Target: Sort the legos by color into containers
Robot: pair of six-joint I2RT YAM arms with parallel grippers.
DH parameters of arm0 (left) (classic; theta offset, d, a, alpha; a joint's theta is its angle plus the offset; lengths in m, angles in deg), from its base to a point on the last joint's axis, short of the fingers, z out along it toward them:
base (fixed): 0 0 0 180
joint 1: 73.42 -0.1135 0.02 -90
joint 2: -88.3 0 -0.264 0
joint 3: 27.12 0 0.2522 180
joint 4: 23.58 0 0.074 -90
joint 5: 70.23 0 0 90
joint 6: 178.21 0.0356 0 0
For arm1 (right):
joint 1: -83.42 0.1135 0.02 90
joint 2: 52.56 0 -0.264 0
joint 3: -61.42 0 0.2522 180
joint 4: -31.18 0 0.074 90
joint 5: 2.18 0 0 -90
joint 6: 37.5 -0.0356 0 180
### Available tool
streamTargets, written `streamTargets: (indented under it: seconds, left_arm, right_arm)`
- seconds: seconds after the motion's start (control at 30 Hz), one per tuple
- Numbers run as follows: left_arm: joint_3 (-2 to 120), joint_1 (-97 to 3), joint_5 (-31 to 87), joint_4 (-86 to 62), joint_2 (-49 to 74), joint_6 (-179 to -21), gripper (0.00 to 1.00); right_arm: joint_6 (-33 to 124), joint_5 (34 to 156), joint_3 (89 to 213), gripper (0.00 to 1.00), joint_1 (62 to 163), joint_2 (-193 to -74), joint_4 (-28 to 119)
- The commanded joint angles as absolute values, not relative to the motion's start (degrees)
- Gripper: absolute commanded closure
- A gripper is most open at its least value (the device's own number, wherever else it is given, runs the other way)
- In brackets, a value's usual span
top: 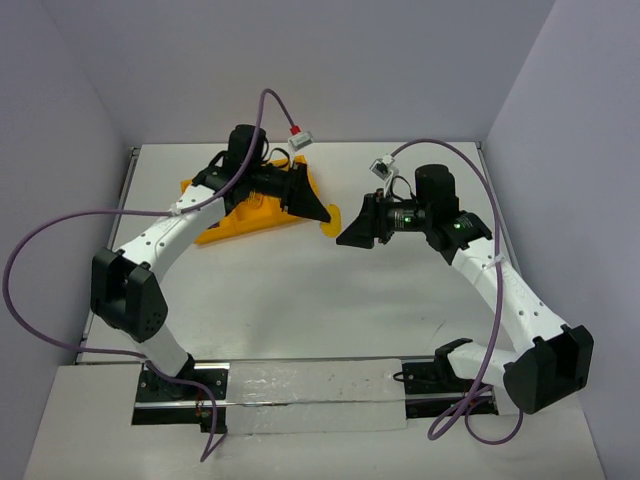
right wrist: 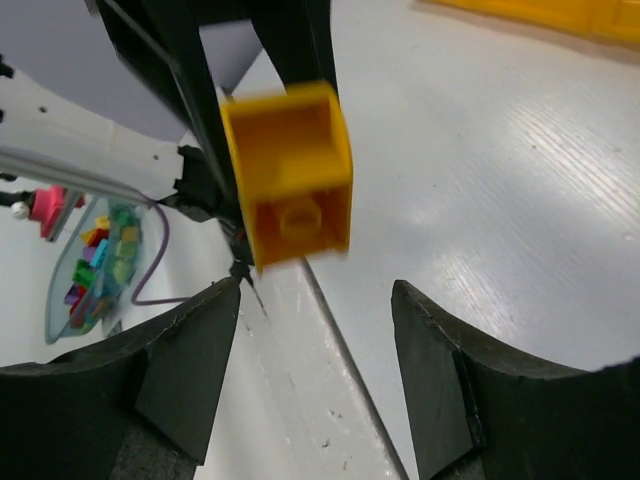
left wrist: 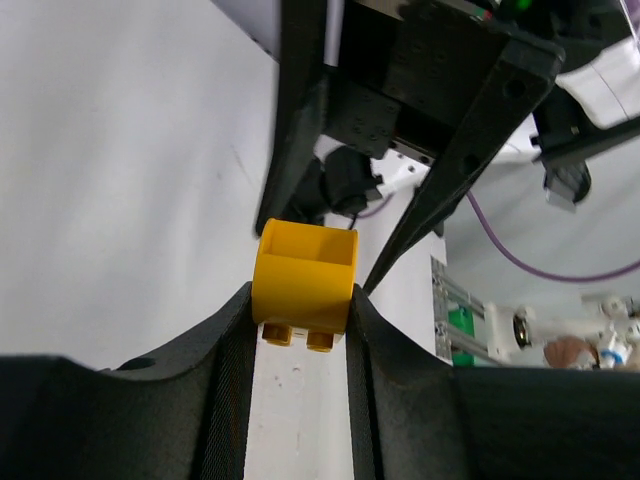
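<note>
One orange-yellow lego [left wrist: 303, 275] is seen clamped between the fingers of the left gripper [left wrist: 300, 312], lifted off the desk [top: 300, 300] just beyond the right end of the tray [top: 215, 232]. The right gripper [right wrist: 318, 300] is held facing it from the side away from the tray, its fingers spread apart and touching nothing; the lego sits just ahead of the gap between them. No other legos can be made out on the desk near the tray, and the tray's compartments are largely hidden under the left arm, so what has been sorted cannot be told. This lego is judged not yet sorted: it has to be carried over the tray and released into the compartment for its colour. Whether a hand-over is intended cannot be told
</note>
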State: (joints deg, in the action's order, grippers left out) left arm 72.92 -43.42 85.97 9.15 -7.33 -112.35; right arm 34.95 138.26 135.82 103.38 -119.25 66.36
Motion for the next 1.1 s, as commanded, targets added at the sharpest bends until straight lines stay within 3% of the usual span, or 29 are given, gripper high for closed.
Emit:
streamTargets:
  seconds: [0.0, 0.13, 0.37, 0.63, 0.87, 0.97, 1.07]
  left_arm:
    - [71.89, -47.84, 82.09, 6.70, -3.32, -113.40, 1.00]
    - [73.36, -52.54, 71.44, 13.48, -2.19, -112.33, 1.00]
    - [78.74, -53.91, 23.89, 25.41, -4.72, -114.64, 1.00]
    - [80.56, -53.91, 8.68, 22.64, -12.49, -117.08, 1.00]
    - [84.70, -53.91, 1.88, 22.26, -20.46, -117.56, 1.00]
    - [86.47, -53.91, 0.62, 22.65, -22.80, -117.79, 0.64]
    - [87.44, -53.91, -0.03, 23.45, -23.30, -118.09, 0.39]
  right_arm:
    - [38.87, 130.93, 139.51, 0.29, 102.52, -116.40, 71.79]
    - [41.88, 124.25, 141.34, 0.28, 101.92, -115.03, 76.58]
    - [35.01, 97.18, 140.18, 0.24, 101.44, -113.70, 78.60]
    - [29.35, 85.06, 137.58, 0.17, 100.09, -109.30, 76.07]
    - [29.03, 84.82, 137.14, 0.16, 99.77, -108.11, 76.49]
    - [28.87, 85.30, 136.98, 0.16, 99.70, -108.18, 76.44]
    - [28.86, 85.51, 137.08, 0.16, 99.68, -108.43, 76.43]
